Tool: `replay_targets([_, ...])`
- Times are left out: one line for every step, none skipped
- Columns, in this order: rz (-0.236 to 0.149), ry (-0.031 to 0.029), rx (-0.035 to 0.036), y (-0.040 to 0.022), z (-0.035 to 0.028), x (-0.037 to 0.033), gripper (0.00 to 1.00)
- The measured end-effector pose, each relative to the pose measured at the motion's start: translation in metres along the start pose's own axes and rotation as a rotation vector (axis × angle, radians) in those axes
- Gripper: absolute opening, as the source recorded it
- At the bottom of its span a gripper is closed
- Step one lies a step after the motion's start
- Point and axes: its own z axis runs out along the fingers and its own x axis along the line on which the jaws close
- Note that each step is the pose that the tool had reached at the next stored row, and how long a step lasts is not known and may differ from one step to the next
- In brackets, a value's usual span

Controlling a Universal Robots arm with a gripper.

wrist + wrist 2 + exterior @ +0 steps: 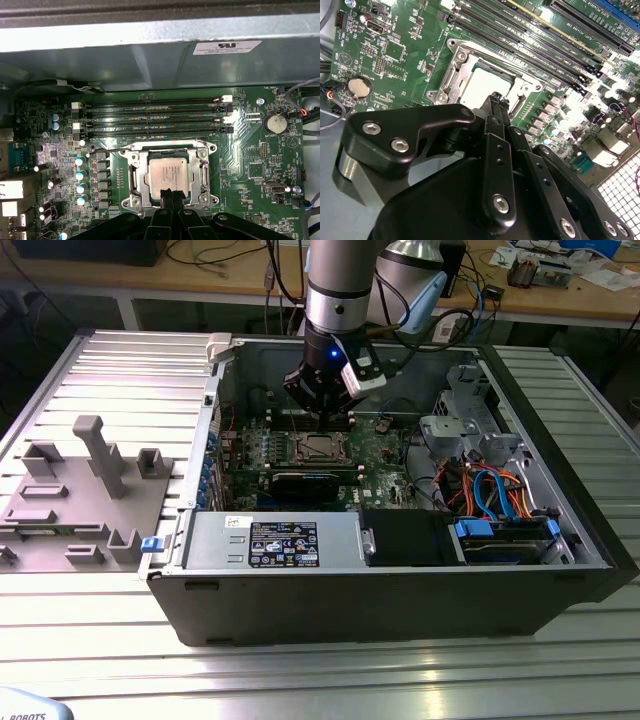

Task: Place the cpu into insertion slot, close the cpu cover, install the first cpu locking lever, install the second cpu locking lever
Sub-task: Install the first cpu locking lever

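silver-topped cpu (168, 173) sat in the insertion slot (134, 176), cpu cover (167, 148) down around it. the gripper (170, 195) hung directly above its near edge, fingertips pinched narrow and empty.

The silver-and-black robot arm (335, 285) reaches straight down in the exterior view, its wrist glowing blue. At its end the black metal tool (322, 412) points downward. In both wrist views its slim black fingers (170, 196) are pressed together at the tips, holding nothing.
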Motion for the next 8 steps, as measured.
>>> replay_targets([0.000,0.0000,-0.0001,0.0000,0.0000,0.0000,0.11])
replay_targets([-0.001,0.0000,-0.0001,0.0000,0.0000,0.0000,0.11])
replay_targets([-0.001,0.0000,0.0000,0.0000,0.0000,0.0000,0.11])
replay_targets([-0.001,0.0000,-0.0001,0.0000,0.0000,0.0000,0.11])
replay_targets([-0.005,-0.0001,0.0000,0.0000,0.0000,0.0000,0.11])
replay_targets([-0.008,-0.0001,0.0001,0.0000,0.0000,0.0000,0.11])
replay_targets([-0.009,-0.0001,0.0001,0.0000,0.0000,0.0000,0.11])
replay_targets([-0.009,-0.0001,0.0000,0.0000,0.0000,0.0000,0.11])
